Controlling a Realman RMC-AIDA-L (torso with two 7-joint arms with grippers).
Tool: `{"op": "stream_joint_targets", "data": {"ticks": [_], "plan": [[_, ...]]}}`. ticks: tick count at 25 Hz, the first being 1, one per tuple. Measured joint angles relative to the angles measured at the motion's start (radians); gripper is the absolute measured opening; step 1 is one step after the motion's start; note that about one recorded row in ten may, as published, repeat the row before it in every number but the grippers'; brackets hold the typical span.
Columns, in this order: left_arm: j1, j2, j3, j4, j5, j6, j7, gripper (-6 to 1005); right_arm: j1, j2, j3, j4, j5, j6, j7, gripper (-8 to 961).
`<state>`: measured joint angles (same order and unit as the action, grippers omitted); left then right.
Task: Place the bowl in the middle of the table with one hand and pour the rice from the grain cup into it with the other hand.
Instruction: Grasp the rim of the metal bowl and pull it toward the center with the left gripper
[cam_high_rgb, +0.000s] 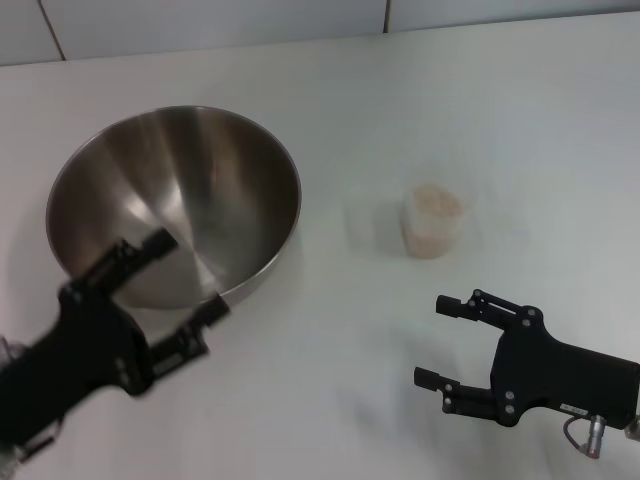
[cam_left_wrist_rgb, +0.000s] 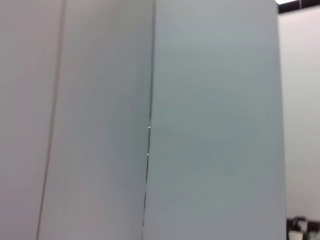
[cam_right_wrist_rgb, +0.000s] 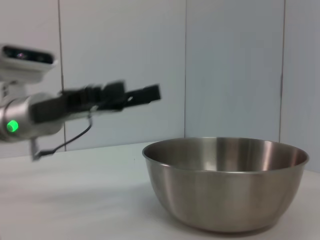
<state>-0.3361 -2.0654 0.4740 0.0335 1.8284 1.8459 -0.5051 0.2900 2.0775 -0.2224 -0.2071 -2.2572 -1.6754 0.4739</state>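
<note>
The steel bowl (cam_high_rgb: 175, 195) stands on the white table (cam_high_rgb: 330, 340) at the left; it also shows in the right wrist view (cam_right_wrist_rgb: 225, 182). My left gripper (cam_high_rgb: 196, 272) is open and empty, over the bowl's near rim. In the right wrist view it (cam_right_wrist_rgb: 145, 94) hangs in the air, higher than the bowl's rim and off to its side. The grain cup (cam_high_rgb: 433, 225) stands upright right of centre, filled with rice (cam_high_rgb: 437, 200). My right gripper (cam_high_rgb: 430, 340) is open and empty, nearer to me than the cup and apart from it.
A grey panelled wall (cam_high_rgb: 200, 20) runs along the table's far edge. The left wrist view shows only wall panels (cam_left_wrist_rgb: 200, 125). Bare tabletop lies between bowl and cup.
</note>
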Motion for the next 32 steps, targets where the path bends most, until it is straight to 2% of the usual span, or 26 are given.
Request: {"op": "stream_joint_targets", "data": {"ticks": [4,5,7,8,9,10,11,12,16,20,24,32], "plan": [[-0.035,-0.003,-0.058,0.14,-0.009,-0.007,-0.252,841,0.0,0.001,0.0,0.0,0.001,0.0,0.0,800],[-0.056,-0.006,-0.098,0.274,-0.012,-0.055,-0.441,841,0.0,0.001,0.0,0.0,0.001,0.0,0.0,800],[-0.076,-0.009,-0.108,0.454,-0.013,-0.156,-0.675,840,0.001,0.001,0.0,0.0,0.003,0.0,0.0,800],[-0.076,-0.009,-0.108,0.454,-0.013,-0.156,-0.675,840,0.002,0.001,0.0,0.0,0.003,-0.001,0.0,800],[-0.079,-0.01,-0.094,0.548,-0.012,-0.212,-0.789,840,0.002,0.001,0.0,0.0,0.003,-0.002,0.0,800],[-0.079,-0.01,-0.079,0.59,-0.009,-0.241,-0.841,840,0.002,0.001,0.0,0.0,0.003,-0.003,0.0,800],[-0.078,-0.009,-0.035,0.668,0.001,-0.311,-0.943,840,0.002,0.001,0.0,0.0,0.003,-0.005,0.0,800],[-0.076,-0.008,-0.012,0.693,0.01,-0.337,-0.979,840,0.003,0.001,0.0,0.0,0.004,-0.006,0.0,800],[-0.047,-0.005,0.185,0.88,0.076,-0.479,-1.183,840,0.003,0.001,0.0,0.0,0.004,-0.009,0.0,800],[-0.022,-0.006,0.333,0.988,0.14,-0.546,-1.299,841,0.003,0.001,0.003,0.0,0.005,-0.009,0.0,799],[-0.022,-0.006,0.401,1.02,0.208,-0.592,-1.362,841,0.003,0.001,0.002,0.0,0.005,-0.01,0.0,799],[-0.047,-0.007,0.465,1.037,0.302,-0.649,-1.441,840,0.003,0.001,0.0,-0.004,0.005,-0.011,0.0,799]]}}
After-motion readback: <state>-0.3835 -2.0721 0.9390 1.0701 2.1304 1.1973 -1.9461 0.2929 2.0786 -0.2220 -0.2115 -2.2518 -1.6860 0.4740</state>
